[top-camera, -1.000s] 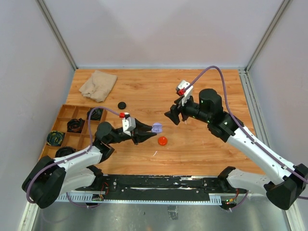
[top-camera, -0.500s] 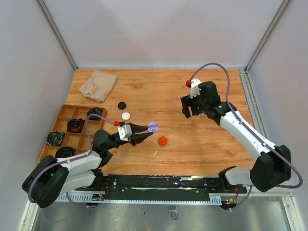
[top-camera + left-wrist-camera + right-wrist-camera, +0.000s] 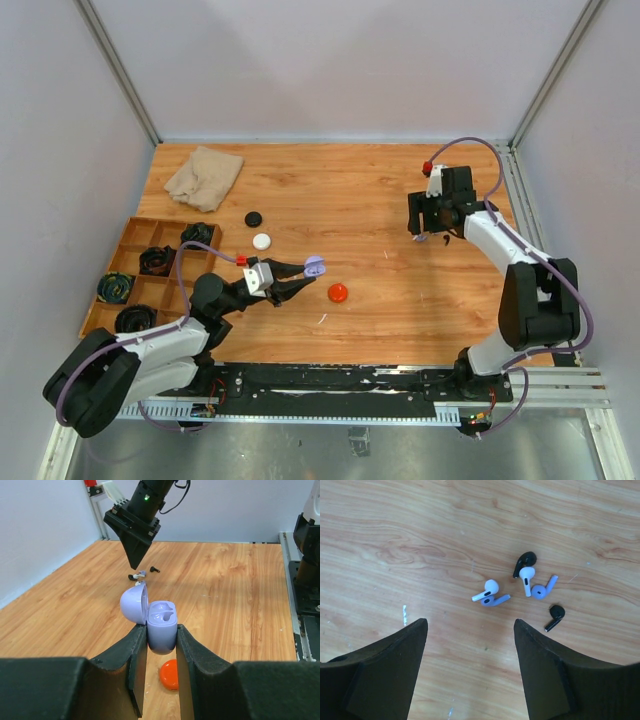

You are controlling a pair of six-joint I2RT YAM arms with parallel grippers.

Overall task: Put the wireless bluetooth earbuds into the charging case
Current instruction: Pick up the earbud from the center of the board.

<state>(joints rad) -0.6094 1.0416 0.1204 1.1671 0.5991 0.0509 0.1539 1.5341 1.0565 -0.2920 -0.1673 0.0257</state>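
Two arms split the work: our left gripper (image 3: pixel 161 632) is clamped on the lilac charging case (image 3: pixel 161 622), hinged open above the table (image 3: pixel 360 200) near its middle, while our right gripper (image 3: pixel 470 625) hangs with jaws spread over the far right side. Six wireless bluetooth earbuds (image 3: pixel 526 577) lie loose just ahead of those jaws and well apart from the case, the nearest lilac bud (image 3: pixel 496 601) with its stem roughly along the line between the fingers, so the right arm is plainly nearer. Since a second ago that arm has swung out from mid-table, while the left has hardly shifted.

tool (image 3: pixel 470 625) spread wide, mixed earbuds (image 3: pixel 526 575) clustered on wood table (image 3: pixel 395 540)
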